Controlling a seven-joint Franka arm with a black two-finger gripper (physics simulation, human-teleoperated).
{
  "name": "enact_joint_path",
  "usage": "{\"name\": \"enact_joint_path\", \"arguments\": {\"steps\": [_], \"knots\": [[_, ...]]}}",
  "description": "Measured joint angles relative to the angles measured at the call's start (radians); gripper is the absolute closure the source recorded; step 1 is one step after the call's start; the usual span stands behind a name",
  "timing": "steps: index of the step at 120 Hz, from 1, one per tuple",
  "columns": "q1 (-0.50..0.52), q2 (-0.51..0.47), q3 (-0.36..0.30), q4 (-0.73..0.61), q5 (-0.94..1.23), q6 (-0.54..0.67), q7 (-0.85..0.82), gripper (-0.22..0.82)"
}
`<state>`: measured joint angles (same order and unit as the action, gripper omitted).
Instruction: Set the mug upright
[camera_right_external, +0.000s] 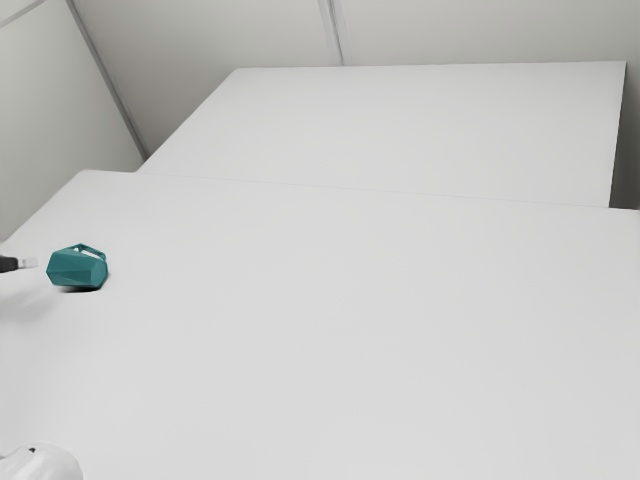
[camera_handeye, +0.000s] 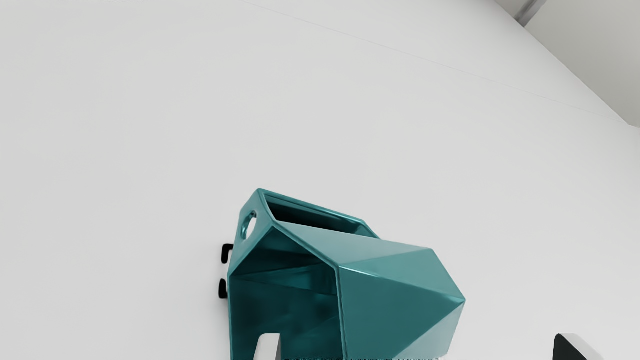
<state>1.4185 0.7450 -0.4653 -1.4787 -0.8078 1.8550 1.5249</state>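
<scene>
Teal mug (camera_handeye: 400, 295) lies sideways on a white table (camera_right_external: 350, 330) near my released gripper (camera_right_external: 30, 263), 2 fingers (camera_handeye: 268, 347) spread wide.

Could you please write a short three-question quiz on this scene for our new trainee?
1. Multiple choice: how does the teal mug rest on the white table?
A) Upright on its base
B) On its side
C) Upside down on its rim

2. True or false: the gripper is shut on the mug's handle.

3. Fill in the missing word: in the exterior view, the gripper's tip shows to the ____ of the mug.

Key: 1 B; 2 false, the fingers stand apart and do not hold the handle; 3 left.
</scene>
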Motion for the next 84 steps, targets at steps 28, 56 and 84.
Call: {"name": "enact_joint_path", "arguments": {"steps": [28,56,84], "knots": [[-0.003,-0.016,0.006,-0.075,0.02,0.026,0.166,0.02],[-0.005,-0.006,0.007,-0.069,0.029,0.056,0.278,0.03],[-0.024,0.063,0.008,0.012,0.019,0.068,0.354,0.04]]}}
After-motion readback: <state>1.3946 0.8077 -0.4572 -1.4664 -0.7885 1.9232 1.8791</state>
